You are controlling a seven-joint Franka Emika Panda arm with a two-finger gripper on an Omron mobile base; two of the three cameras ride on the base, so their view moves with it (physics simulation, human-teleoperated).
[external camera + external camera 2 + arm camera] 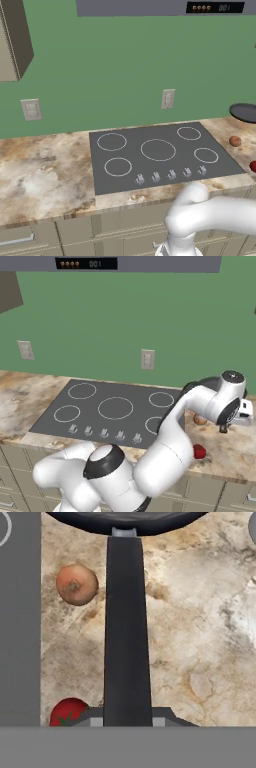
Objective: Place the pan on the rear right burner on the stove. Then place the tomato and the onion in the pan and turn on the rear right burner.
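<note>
At the left edge of the hand view a strip of the stove (20,637) is seen; the rear right burner (188,133) lies further that way, so the pan must be carried leftward over the counter edge of the cooktop. Just right of the stove, on the marbled counter (200,622), the onion (76,585) and the tomato (69,716) rest, well apart, both beside the handle. The pan (127,627) is held by its long handle, which runs straight away from the gripper (127,721), closed on its near end. The pan's bowl is cut off at the top of the hand view, and the fingertips are visible on either side of the handle.
</note>
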